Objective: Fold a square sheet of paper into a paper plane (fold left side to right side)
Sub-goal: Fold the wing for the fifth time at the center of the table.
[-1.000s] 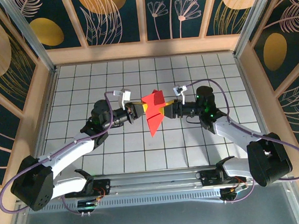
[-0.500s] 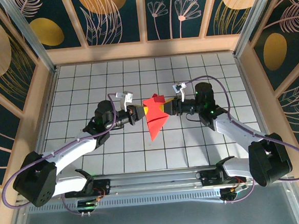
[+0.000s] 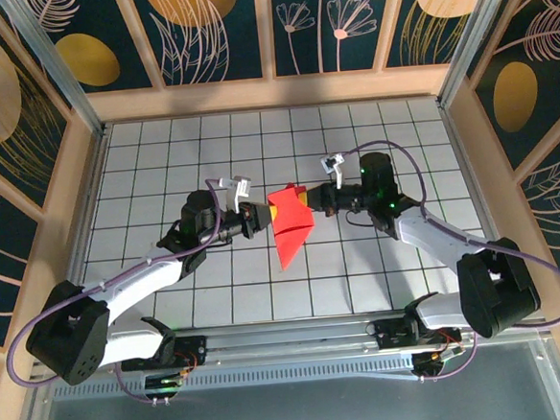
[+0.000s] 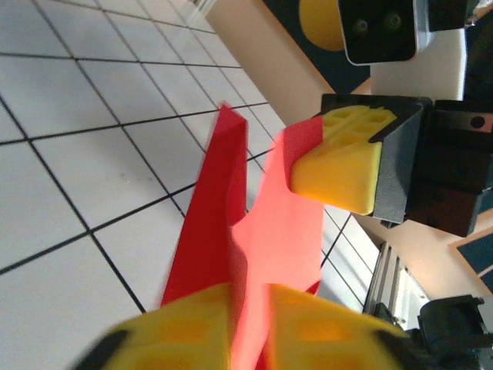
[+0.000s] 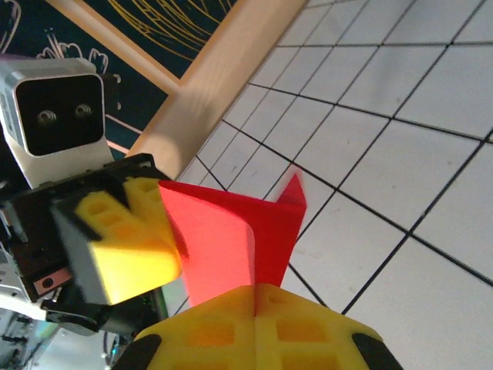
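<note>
Right gripper [image 5: 254, 301] clamps the paper plane [image 3: 289, 230] — left gripper [image 4: 248, 301] slightly parted around it.

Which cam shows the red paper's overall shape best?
Top external: the red paper shows whole, a folded pointed shape between left gripper and right gripper. Left wrist gives a close, blurred stretch of it; right wrist a creased flap, outline cut off.

Robot lab cell — white grid table [image 3: 143, 171], wood-framed patterned walls [image 3: 373, 21], aluminium rail [image 3: 289, 339]
</note>
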You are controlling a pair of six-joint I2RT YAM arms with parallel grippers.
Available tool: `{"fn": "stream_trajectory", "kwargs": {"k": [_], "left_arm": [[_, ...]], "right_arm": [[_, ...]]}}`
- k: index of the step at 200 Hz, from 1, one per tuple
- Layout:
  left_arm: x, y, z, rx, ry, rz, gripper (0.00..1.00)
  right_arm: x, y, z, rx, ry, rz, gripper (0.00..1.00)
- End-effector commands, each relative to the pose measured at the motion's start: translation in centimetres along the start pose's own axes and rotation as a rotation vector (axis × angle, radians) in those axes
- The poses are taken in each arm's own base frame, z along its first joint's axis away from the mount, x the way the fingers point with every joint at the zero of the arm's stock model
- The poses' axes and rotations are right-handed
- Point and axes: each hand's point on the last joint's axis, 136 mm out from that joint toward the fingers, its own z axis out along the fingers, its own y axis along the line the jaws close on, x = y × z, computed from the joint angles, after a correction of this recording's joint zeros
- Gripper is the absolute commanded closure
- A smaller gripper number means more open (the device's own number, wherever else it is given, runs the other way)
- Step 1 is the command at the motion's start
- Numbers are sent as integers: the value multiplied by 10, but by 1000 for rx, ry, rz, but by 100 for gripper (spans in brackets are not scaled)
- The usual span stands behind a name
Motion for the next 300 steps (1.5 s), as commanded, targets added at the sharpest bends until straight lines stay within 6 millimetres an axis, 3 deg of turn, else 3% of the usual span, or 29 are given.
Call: {"fn": "stream_trajectory", "kwargs": {"k": [1,16,44,70,97,152,187,215,219,240,261,300], "left_arm": [[5,22,-1,-96,0,-4,65],[6,41,-4,-204,-7,-18,53],[6,64,-10,-351,7,-15,46],[5,68,-16,-396,14,13,47],[13,59,-14,-415,51,69,49],[55,29,12,-472,201,249,53],[85,8,38,-516,302,376,54],[114,4,57,-564,394,458,52],[111,-2,63,-560,390,466,52],[126,-3,76,-604,452,508,50],[149,14,83,-694,534,561,49],[153,30,80,-798,536,578,49]], "right_arm": [[1,-13,6,29,-6,36,100],[16,-33,12,57,-7,104,100],[49,-76,22,147,10,223,100],[65,-103,22,234,32,309,100],[72,-124,11,347,52,401,100],[74,-127,4,392,103,556,100],[76,-130,5,404,128,607,100],[76,-132,6,406,130,629,100],[77,-133,6,407,129,633,100],[76,-134,6,410,126,639,100],[78,-136,6,412,128,643,100],[78,-135,8,405,131,644,100]]}}
